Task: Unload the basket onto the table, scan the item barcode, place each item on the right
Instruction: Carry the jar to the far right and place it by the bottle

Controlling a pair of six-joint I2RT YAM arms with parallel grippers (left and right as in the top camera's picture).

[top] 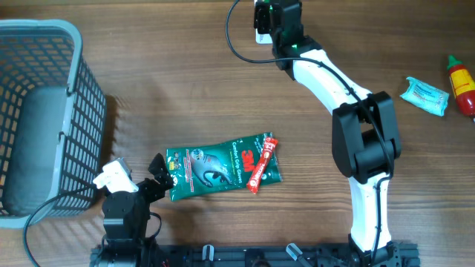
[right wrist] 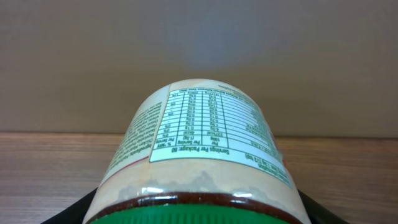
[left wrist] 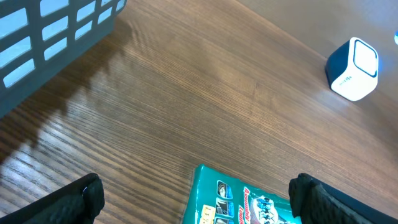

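A jar (right wrist: pixel 199 149) with a green lid and a white nutrition label fills the right wrist view, and my right gripper (right wrist: pixel 196 214) is shut on it near the lid. No barcode shows on the side of the jar that faces the camera. In the overhead view my right gripper (top: pixel 286 18) is at the table's far edge, right beside the small white and blue scanner (top: pixel 260 22), which it partly hides. The scanner (left wrist: pixel 352 68) also stands far off in the left wrist view. My left gripper (top: pixel 159 174) rests open near the front edge, holding nothing.
A green glove package (top: pixel 223 165) lies mid-table with a red sachet (top: pixel 261 165) on its right end; its left end lies just right of my left gripper. A grey basket (top: pixel 44 111) stands at the left. A blue-white packet (top: pixel 425 95) and a red bottle (top: pixel 462 83) lie far right.
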